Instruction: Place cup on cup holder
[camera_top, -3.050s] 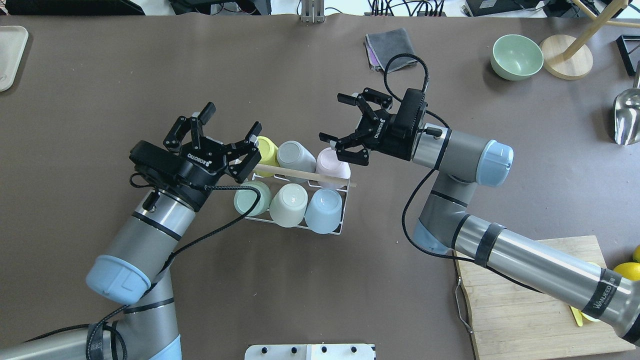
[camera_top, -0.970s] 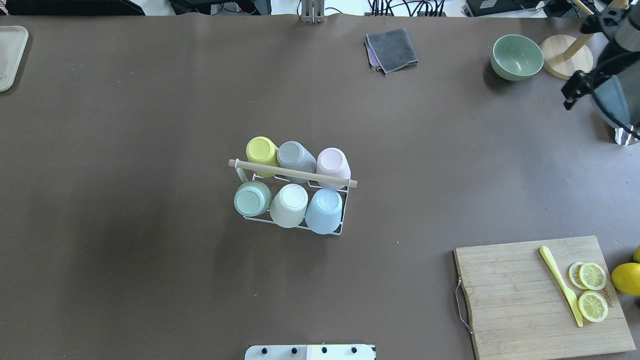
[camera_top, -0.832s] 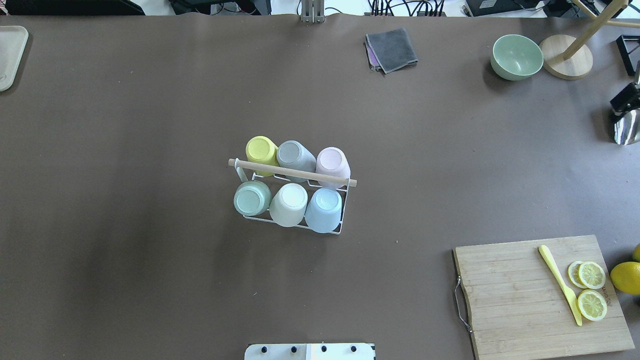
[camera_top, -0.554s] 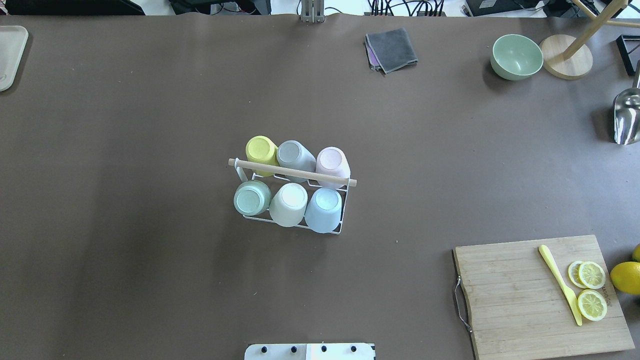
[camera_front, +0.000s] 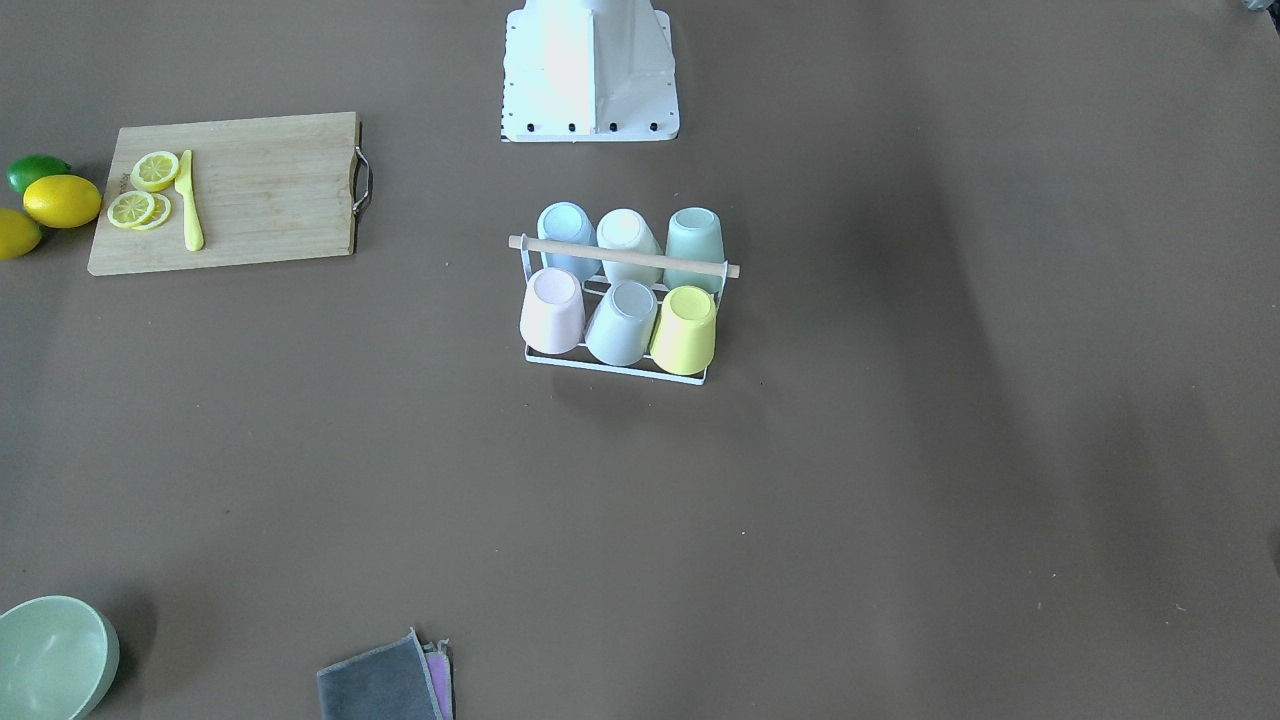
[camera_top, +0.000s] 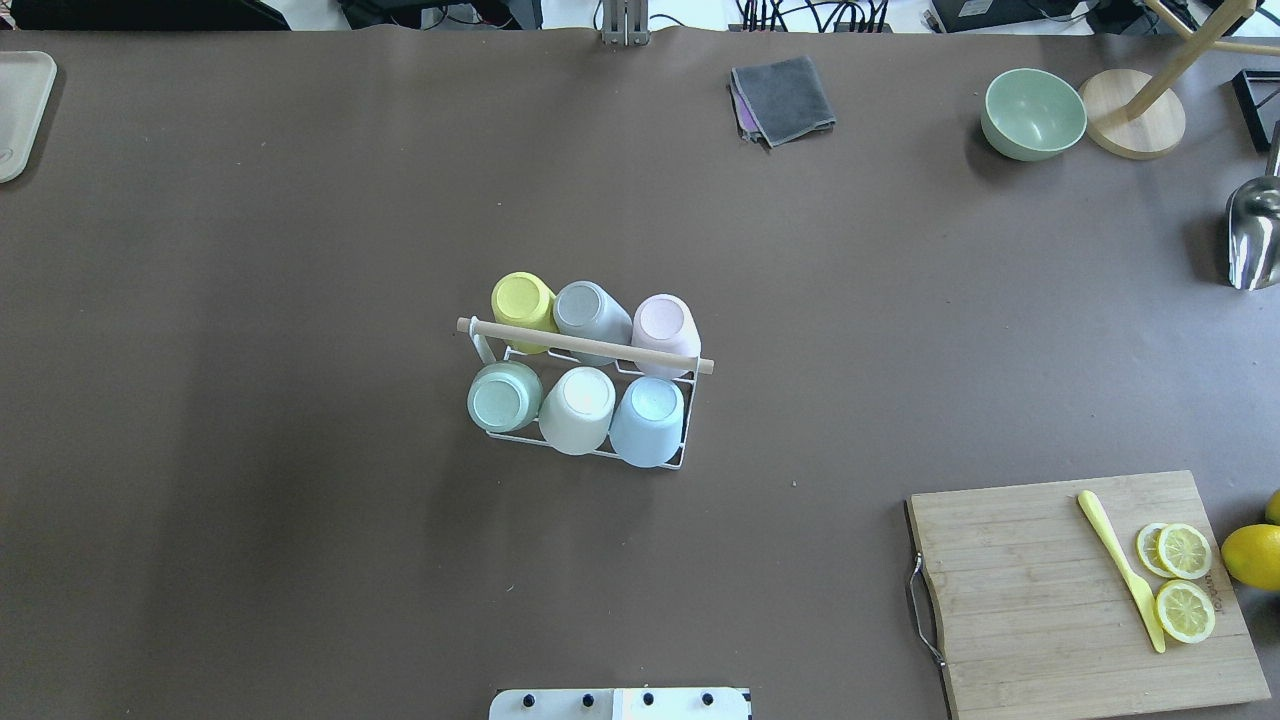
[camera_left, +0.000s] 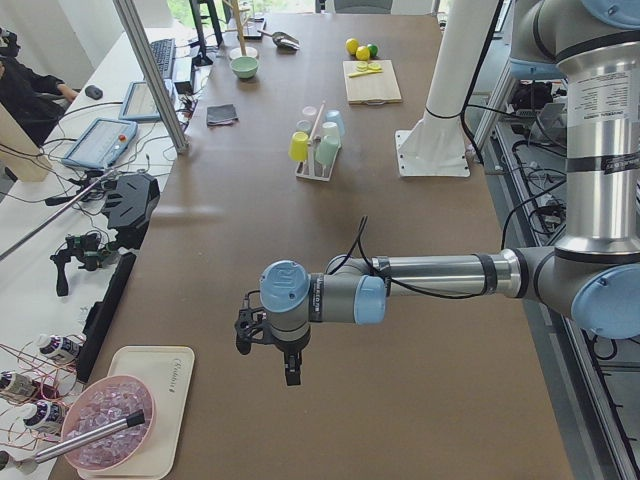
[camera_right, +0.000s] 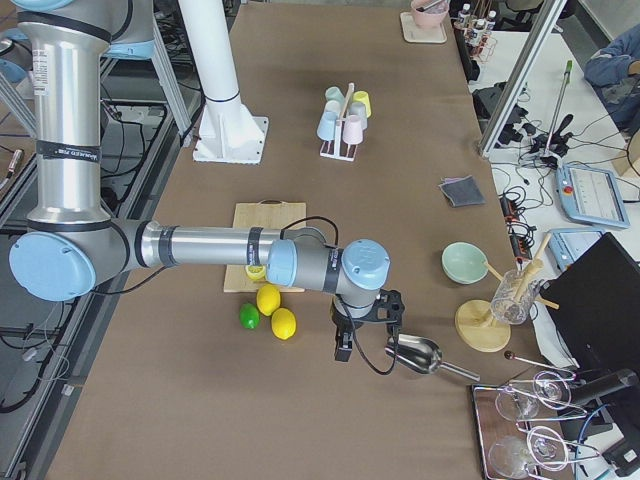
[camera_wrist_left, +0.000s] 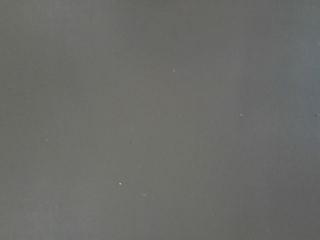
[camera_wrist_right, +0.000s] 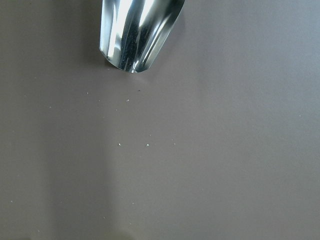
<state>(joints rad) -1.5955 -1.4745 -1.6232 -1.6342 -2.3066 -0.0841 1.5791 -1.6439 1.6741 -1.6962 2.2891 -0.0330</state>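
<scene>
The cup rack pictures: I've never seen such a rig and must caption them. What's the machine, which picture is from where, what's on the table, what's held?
Two robot arms, each with a two-finger claw. Two pictures look down on the table, from behind the robot and facing it; two look along it from either end; two come from wrist cameras. Mid-table stands the cup holder, a wire rack carrying six upturned cups. Elsewhere: a cutting board with lemon slices, a green bowl, a grey cloth. The left claw and right claw hang near the table's ends, holding nothing; both are open.
</scene>
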